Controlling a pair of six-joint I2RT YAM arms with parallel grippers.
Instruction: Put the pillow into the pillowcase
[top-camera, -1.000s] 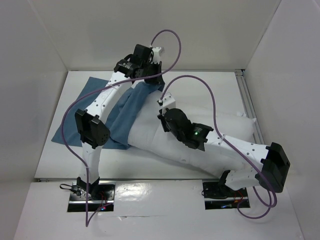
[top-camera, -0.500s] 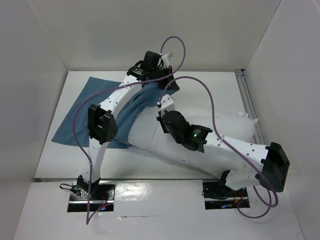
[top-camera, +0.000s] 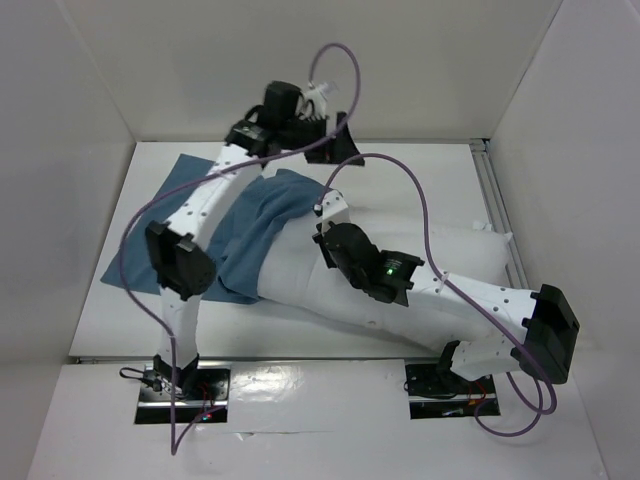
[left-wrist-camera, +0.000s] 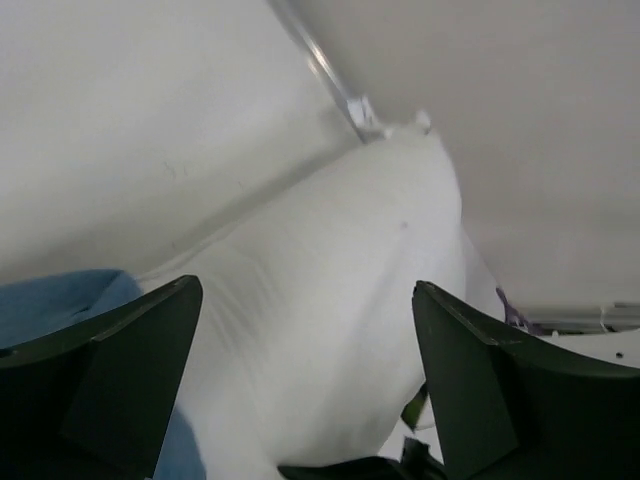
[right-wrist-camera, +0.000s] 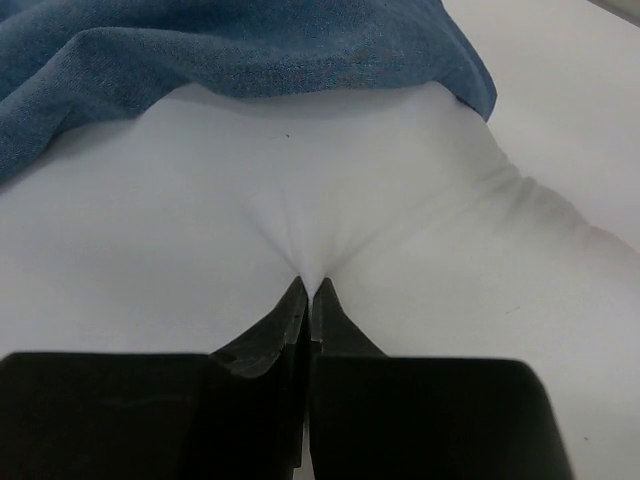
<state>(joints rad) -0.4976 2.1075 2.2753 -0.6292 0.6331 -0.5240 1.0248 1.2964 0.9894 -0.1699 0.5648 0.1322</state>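
The white pillow (top-camera: 440, 255) lies across the table, its left end under the dusty-blue pillowcase (top-camera: 250, 225). My right gripper (top-camera: 323, 207) is shut on a pinch of pillow fabric just right of the pillowcase's edge. In the right wrist view the right gripper (right-wrist-camera: 308, 286) gathers the pillow (right-wrist-camera: 300, 200) into creases, with the pillowcase (right-wrist-camera: 230, 50) bunched beyond. My left gripper (top-camera: 330, 142) hovers open near the back wall, above the pillowcase's far corner. Nothing sits between the left gripper's (left-wrist-camera: 305, 290) fingers; the pillow (left-wrist-camera: 330, 280) and a bit of pillowcase (left-wrist-camera: 50, 300) lie below.
White walls close in the table (top-camera: 420, 180) on the left, back and right. A metal rail (top-camera: 497, 205) runs along the right edge, next to the pillow's far corner. Purple cables loop above both arms.
The left gripper dragged the pillowcase edge to the right over the pillow, then opened, let it go and drew back toward the wall. The right gripper kept its pinch.
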